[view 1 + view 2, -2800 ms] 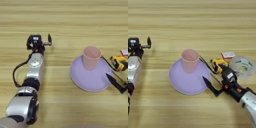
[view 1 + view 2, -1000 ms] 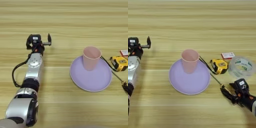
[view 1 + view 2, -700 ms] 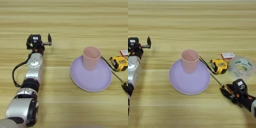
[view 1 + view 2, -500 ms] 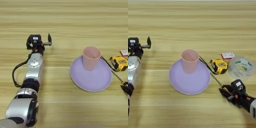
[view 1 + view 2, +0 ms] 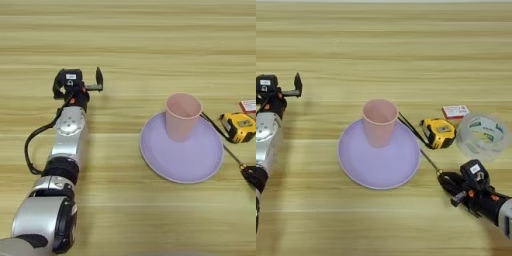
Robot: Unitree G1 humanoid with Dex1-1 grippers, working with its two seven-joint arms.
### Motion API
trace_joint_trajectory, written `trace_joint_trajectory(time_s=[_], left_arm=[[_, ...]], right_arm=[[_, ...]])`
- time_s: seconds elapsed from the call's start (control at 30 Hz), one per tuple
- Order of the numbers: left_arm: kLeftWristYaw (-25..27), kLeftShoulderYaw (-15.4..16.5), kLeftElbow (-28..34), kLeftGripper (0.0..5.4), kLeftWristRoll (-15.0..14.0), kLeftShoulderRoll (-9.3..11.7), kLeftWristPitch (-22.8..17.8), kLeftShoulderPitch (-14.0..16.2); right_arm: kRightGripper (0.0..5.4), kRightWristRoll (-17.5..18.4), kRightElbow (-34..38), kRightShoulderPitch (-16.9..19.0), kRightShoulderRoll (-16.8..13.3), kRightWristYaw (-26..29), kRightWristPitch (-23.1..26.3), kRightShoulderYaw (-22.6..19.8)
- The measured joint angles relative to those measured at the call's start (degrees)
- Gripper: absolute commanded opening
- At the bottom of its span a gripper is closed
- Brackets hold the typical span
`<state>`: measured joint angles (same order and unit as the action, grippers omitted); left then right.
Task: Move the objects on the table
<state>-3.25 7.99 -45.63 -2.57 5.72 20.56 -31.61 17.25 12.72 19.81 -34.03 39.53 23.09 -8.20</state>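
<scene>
The right gripper point(image 5: 448, 182), drawn back from the lilac plate point(image 5: 356, 167), now pinches the thin screwdriver point(image 5: 429, 162); pink cup point(image 5: 379, 122) untouched.

table point(image 5: 406, 50) wood, matt | cup point(image 5: 379, 122) matt plastic | plate point(image 5: 363, 165) smooth

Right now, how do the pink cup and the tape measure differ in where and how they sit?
The pink cup stands upright on the lilac plate, mouth up; the tape measure lies on the bare table, right of the plate. The cup is plain pale pink; the tape measure is yellow and black. Neither end effector touches either.
</scene>
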Motion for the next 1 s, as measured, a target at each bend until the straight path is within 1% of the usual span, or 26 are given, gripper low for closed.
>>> trace_joint_trajectory(time_s=[0.17, 0.33, 0.47, 0.6, 0.77, 0.87, 1.0], left_arm=[[-0.01, 0.0, 0.0, 5.4, 0.01, 0.0, 0.0, 0.0], [-0.02, -0.01, 0.0, 5.4, 0.01, 0.0, 0.0, 0.0], [-0.05, -0.03, 0.0, 5.4, 0.01, -0.01, 0.0, 0.0], [-0.08, -0.05, 0.0, 5.4, 0.01, -0.03, 0.0, 0.0], [-0.12, -0.1, 0.0, 5.4, 0.02, -0.06, -0.01, 0.0], [-0.15, -0.13, 0.0, 5.4, 0.02, -0.09, -0.01, 0.0], [-0.22, -0.17, 0.0, 5.4, 0.02, -0.12, -0.01, 0.0]], right_arm=[[0.88, 0.16, 0.93, 0.32, 0.01, -0.37, 0.21, -0.75], [0.88, 0.45, 2.98, 1.57, -0.19, -0.85, 2.39, -3.43], [0.88, 0.92, 4.19, 1.5, -0.23, -1.68, 3.81, -5.12], [0.88, 1.4, 6.01, 1.56, -0.23, -1.65, 4.0, -5.8], [0.88, 3.57, 10.16, 1.71, -0.23, -1.6, 5.76, -7.17], [0.88, 5.17, 13.17, 2.12, -0.23, -1.51, 6.96, -7.24], [0.88, 6.34, 15.1, 2.04, -0.15, -1.72, 8.18, -7.14]])
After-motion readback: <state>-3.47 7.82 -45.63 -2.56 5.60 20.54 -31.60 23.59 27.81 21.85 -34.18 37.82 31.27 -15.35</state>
